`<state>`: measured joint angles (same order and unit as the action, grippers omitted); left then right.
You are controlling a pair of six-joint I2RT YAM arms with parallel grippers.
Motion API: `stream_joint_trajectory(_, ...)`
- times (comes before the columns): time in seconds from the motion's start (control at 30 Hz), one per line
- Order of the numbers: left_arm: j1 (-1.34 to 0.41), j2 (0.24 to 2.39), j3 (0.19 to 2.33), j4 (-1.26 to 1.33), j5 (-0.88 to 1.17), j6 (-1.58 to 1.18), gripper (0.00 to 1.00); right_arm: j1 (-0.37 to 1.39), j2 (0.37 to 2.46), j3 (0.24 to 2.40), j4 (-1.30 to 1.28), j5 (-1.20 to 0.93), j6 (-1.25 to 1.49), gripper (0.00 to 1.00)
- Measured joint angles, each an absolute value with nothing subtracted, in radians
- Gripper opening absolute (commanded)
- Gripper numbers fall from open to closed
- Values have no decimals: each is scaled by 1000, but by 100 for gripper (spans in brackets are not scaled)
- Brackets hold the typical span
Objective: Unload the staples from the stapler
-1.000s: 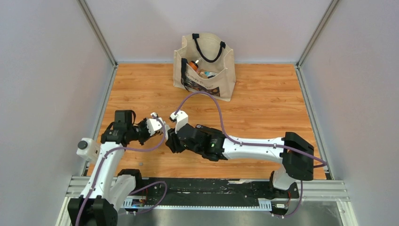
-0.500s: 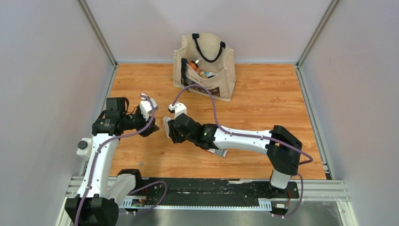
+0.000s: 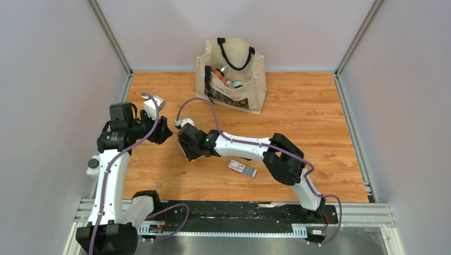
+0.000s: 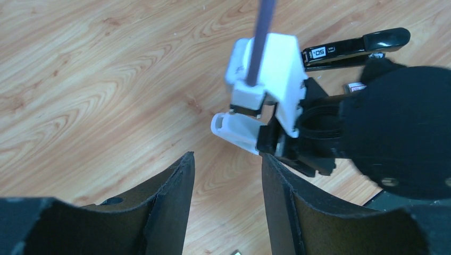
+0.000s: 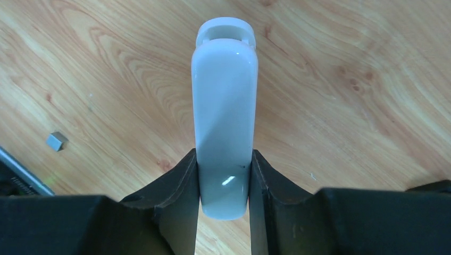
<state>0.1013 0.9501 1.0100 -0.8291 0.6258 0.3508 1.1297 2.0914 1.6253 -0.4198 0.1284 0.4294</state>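
Stapler: the slim black stapler with a rounded end [image 4: 355, 45] is lying flat on the wooden table [image 4: 80, 79]. It is showing best in the left wrist view, beyond the right arm's wrist, and neither gripper is touching it.
Staples: one tiny grey metal bit [image 5: 56, 141] is lying loose on the boards towards the table's near edge. Whether more are sitting inside the stapler cannot be told from these views.
Right gripper [image 5: 223, 156]: it is clamping the near end of a short, glossy white oblong object [image 5: 224, 95], which is sticking out well past the fingertips.
Left gripper [image 4: 227, 159]: it is hanging with its jaws parted and nothing between them, pointing at the right gripper close by.
Box: a small flat red-and-white box [image 3: 242, 168] is lying near the stapler.
Risk: the two wrists are working close together, so a reach for the stapler is risking a knock between them. The slick white oblong object, pinched at one end only, is liable to pivot or slip. The loose grey bit is in danger of being swept off the edge.
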Motion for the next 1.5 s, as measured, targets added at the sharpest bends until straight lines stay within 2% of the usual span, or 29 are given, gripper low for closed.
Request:
stream_joint_trajectory(0.2,101,917,1015,-838,568,299,58,1130,2233,1839,-606,121,421,0)
stream_joint_trajectory(0.27,101,916,1026,-842,543,280,58,1130,2258,1884,-648,122,421,7)
stream_joint_trajectory(0.4,102,916,1047,-849,510,253,58,1130,2288,1942,-703,122,421,34)
stream_joint_trajectory(0.5,102,916,1058,-852,492,240,58,1130,2302,1972,-736,121,421,48)
stream_joint_trajectory(0.57,101,918,1058,-854,481,229,57,1130,2313,1988,-747,121,421,54)
stream_joint_trajectory(0.6,101,920,1058,-854,475,225,57,1130,2315,1991,-748,119,421,63)
stream_joint_trajectory(0.67,102,926,1058,-855,464,220,57,1130,2316,1991,-750,109,421,71)
stream_joint_trajectory(0.9,102,933,1058,-856,450,213,58,1118,2238,1905,-730,76,413,71)
stream_joint_trajectory(1.1,93,936,1058,-856,457,213,61,1057,1942,1652,-692,90,339,79)
stream_joint_trajectory(1.27,22,952,1058,-856,440,206,63,971,1699,1470,-667,161,199,81)
stream_joint_trajectory(1.5,-40,953,1053,-856,427,203,64,945,1675,1280,-701,200,73,82)
